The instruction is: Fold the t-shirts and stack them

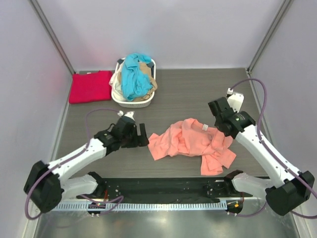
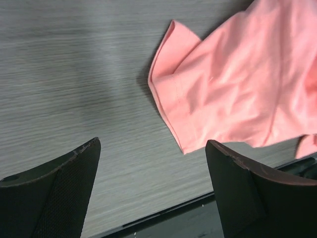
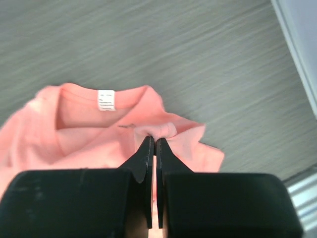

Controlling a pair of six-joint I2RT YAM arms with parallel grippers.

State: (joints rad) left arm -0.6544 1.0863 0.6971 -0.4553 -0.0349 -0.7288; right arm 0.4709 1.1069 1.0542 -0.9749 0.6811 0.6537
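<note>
Where the right claw [image 3: 154,139] meets the cloth, its fingers are pressed together on a small pucker of the pink shirt [image 3: 74,134], just below the neckline and to the right of the white label [image 3: 106,100]. Around it the shirt lies crumpled on the grey table [image 3: 208,54], collar open toward the far side.

The left claw [image 2: 152,144] hangs with its fingers wide apart and nothing between them, low over the table just beside the shirt's left edge. In its wrist view a folded sleeve corner lies ahead of the gap between the fingers.

From above, the pink shirt sits in the middle of the table between the two arms. Well apart, at the far left corner, the red shirt [image 1: 90,86] lies folded flat. Just to its right stands the white basket [image 1: 130,103], with the teal shirt [image 1: 134,75] heaped over the beige shirt [image 1: 146,68] inside it.
</note>
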